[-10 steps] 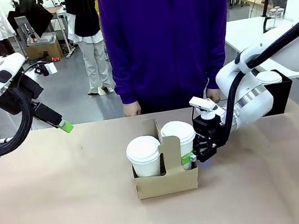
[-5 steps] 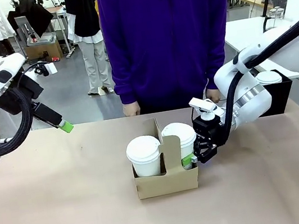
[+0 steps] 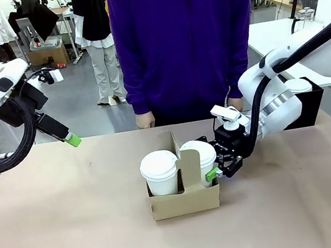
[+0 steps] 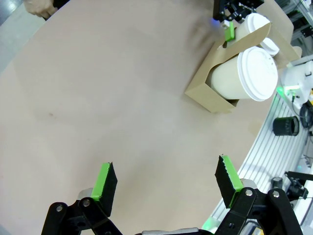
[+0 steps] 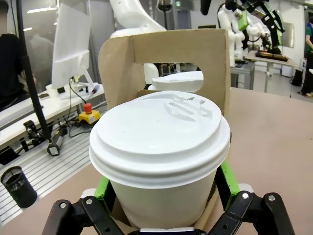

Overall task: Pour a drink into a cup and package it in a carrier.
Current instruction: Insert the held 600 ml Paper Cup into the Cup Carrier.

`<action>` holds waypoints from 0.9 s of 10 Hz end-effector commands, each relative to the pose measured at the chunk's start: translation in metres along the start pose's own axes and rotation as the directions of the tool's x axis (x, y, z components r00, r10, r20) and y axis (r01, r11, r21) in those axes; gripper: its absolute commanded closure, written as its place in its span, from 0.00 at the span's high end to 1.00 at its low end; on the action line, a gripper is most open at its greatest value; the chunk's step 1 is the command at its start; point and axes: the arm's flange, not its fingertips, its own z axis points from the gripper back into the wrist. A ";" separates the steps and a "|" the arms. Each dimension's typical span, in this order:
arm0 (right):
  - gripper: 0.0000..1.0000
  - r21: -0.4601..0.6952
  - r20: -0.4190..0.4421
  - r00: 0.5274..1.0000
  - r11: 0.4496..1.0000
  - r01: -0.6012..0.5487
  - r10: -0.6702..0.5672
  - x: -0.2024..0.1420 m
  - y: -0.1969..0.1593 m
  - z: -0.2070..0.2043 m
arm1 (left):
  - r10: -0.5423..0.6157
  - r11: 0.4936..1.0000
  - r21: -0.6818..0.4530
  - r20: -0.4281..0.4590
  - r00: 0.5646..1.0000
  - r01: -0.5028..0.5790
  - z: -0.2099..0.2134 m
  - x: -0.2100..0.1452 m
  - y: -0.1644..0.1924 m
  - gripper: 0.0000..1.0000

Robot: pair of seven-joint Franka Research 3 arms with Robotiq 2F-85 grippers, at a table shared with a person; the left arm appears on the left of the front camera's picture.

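Front view: right gripper (image 3: pixel 212 168) jaws have just released the cup (image 3: pixel 198 156), now seated in the carrier (image 3: pixel 184 201); left gripper (image 4: pixel 166 182) hangs open.

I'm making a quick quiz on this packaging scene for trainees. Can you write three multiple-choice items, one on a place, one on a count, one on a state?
1. Where does the carrier stand?
A. mid-table
B. on the floor
C. in the person's hands

2. How many lidded cups sit in it?
A. one
B. two
C. four

3. How do the right gripper's jaws stand?
A. shut on the handle
B. open either side of a cup
C. shut on nothing

Answers:
1 A, it rests on the table in front of the person.
2 B, a near cup and a far cup.
3 B, green pads flank the far cup.
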 end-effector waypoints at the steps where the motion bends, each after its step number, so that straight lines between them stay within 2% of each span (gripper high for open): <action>1: 1.00 -0.008 -0.018 0.999 0.999 -0.049 0.049 0.003 0.005 0.014 | 0.000 1.000 -0.001 0.009 1.000 0.000 0.000 0.001 0.000 1.00; 5: 1.00 -0.053 -0.048 0.997 0.997 -0.059 0.057 0.016 0.022 0.042 | 0.000 1.000 -0.001 0.009 1.000 0.000 0.000 0.001 0.000 1.00; 6: 1.00 -0.082 -0.055 0.997 0.995 -0.057 0.053 0.021 0.029 0.051 | 0.000 1.000 -0.001 0.009 1.000 0.000 0.000 0.001 0.000 1.00; 7: 1.00 -0.199 -0.080 0.997 0.980 -0.015 -0.001 0.041 0.061 0.083 | 0.000 1.000 -0.001 0.009 1.000 0.000 0.000 0.001 0.000 1.00; 9: 1.00 -0.222 -0.081 0.997 0.975 0.000 -0.019 0.047 0.068 0.089 | 0.000 1.000 -0.001 0.009 1.000 0.000 0.000 0.001 0.000 1.00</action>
